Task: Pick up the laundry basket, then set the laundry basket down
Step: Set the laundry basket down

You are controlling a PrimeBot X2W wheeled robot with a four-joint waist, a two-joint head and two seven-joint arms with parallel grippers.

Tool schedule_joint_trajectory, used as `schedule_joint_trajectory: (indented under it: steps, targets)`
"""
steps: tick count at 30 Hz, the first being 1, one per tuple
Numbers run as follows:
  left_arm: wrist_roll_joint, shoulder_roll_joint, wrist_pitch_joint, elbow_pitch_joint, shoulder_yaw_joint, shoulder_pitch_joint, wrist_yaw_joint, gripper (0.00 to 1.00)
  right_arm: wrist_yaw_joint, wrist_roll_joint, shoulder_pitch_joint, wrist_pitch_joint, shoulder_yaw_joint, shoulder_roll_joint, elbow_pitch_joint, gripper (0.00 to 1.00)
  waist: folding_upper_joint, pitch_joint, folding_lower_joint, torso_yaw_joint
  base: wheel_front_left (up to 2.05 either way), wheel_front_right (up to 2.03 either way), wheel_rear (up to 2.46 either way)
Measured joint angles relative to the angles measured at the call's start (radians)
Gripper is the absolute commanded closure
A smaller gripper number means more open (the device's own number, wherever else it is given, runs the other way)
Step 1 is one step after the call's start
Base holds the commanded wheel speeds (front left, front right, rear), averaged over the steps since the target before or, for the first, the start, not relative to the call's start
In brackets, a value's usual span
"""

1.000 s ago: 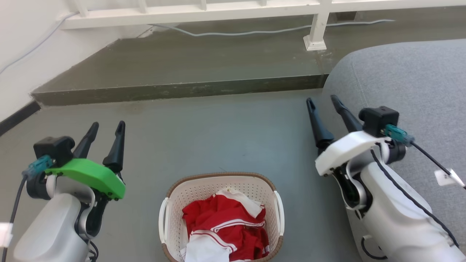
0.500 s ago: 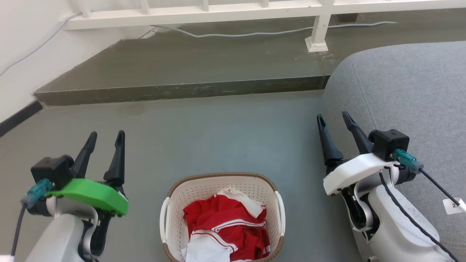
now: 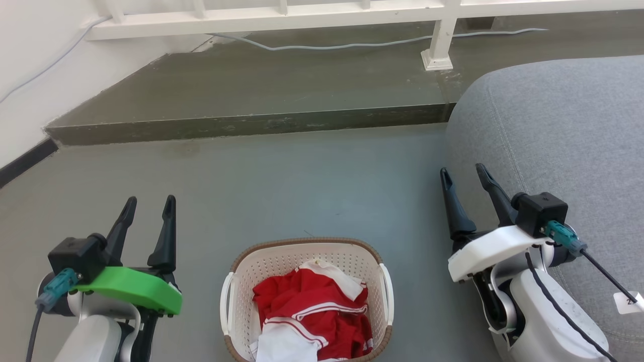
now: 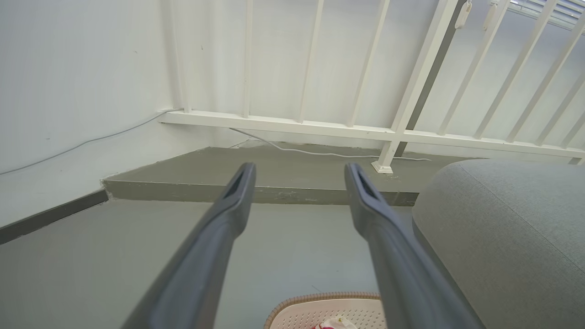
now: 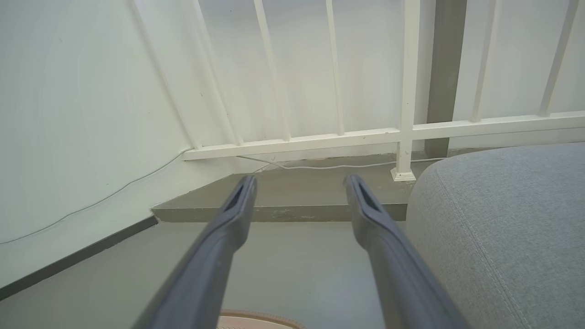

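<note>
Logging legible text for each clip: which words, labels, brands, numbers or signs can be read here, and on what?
"2": on the small white paper tag hanging behind the right end effector; what follows it is too small to read.
None readable on the cream-white perforated plastic laundry basket or the red and white clothes in it.

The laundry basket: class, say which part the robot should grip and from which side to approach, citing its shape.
Probably its side handles: left gripper onto the left handle from the left, right gripper onto the right handle from the right. The laundry basket is wider than either open gripper, and clothes fill its middle.
</note>
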Motion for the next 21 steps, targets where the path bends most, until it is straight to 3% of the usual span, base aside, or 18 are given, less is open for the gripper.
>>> schedule_joint_trajectory:
  steps: [21]
  targets:
    - [0.053,-0.051,0.0,-0.022,0.06,0.063,-0.039,0.0,0.005,-0.043,0.041,0.0,-0.033,0.025,-0.021,0.0,0.0,-0.004,0.0,-0.001,0.0,0.0,0.0]
